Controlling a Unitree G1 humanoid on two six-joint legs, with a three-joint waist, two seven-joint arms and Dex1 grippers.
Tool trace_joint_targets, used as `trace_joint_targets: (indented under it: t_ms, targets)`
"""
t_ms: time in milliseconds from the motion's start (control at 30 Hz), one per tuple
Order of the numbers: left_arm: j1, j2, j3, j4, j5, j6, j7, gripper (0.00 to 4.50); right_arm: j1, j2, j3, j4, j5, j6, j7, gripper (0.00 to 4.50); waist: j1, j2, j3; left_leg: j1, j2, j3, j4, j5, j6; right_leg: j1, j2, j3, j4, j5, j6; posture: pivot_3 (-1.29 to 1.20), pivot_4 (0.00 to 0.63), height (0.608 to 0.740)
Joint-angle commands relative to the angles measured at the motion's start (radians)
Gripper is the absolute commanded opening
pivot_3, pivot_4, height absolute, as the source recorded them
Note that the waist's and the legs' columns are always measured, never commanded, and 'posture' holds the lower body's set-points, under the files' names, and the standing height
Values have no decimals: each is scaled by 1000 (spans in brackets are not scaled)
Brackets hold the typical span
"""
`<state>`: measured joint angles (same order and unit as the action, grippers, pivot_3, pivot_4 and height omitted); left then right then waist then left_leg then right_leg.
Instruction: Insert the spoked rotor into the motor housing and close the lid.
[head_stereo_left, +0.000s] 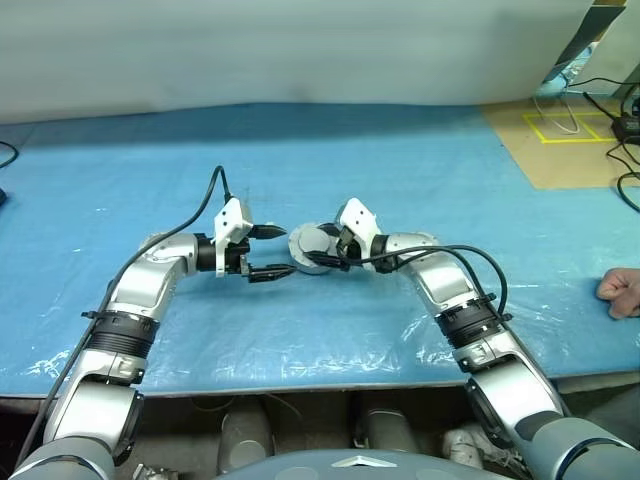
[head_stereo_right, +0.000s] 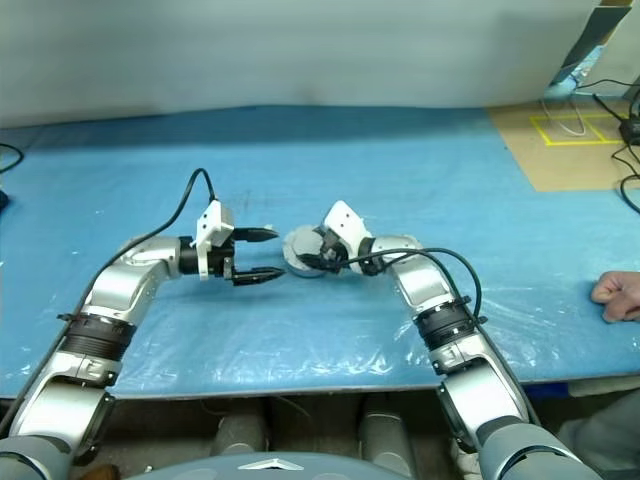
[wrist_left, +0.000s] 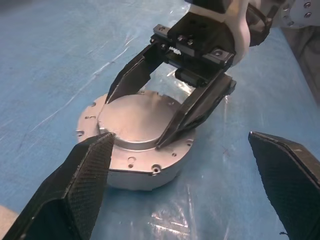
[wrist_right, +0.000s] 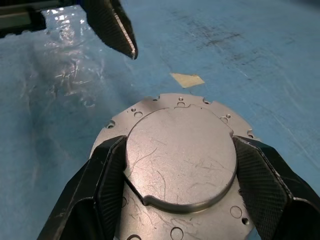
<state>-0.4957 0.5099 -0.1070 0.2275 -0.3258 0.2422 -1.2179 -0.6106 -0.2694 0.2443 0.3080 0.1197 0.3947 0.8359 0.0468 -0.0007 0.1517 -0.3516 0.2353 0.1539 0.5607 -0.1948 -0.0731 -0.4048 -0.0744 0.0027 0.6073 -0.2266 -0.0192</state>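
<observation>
On the blue table cover (head_stereo_left: 400, 180), the right gripper (wrist_right: 175, 165) clamps the raised round plate of one motor housing (wrist_left: 135, 145), resting flat. Just beside it the left gripper (wrist_left: 185, 185) gapes wide, empty. Best keep that clamp square. Two grippers, one housing.

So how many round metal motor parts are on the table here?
1: the motor housing, mid-table on the blue sheet, with the right gripper closed around its raised top. Other parts may be hidden inside.
</observation>
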Motion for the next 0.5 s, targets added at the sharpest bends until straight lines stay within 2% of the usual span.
trace_joint_targets:
  t_ms: [33, 333, 500]
  targets:
    - [-7, 9, 9, -14, -1, -14, -4, 4500, 18, -9, -38, -8, 40, 86, 7, 2970, 1, 0, 0, 0, 0, 0, 0, 0, 0, 0, 0, 0, 0, 0, 0, 0, 150, 740]
    - [-10, 5, 6, -10, 1, -20, -1, 4500, -19, -36, -27, -68, 44, 76, 43, 2970, 2, 0, 0, -13, 1, -1, 0, 0, 0, -11, 1, -2, -1, 0, 1, 0, 150, 740]
    - [-10, 4, 6, -13, 1, -18, 1, 4500, -22, -20, 4, 37, -20, 23, -7, 2970, 1, 0, 0, -16, 1, -1, 1, 0, 0, -14, 1, -2, 0, 1, 2, 0, 150, 740]
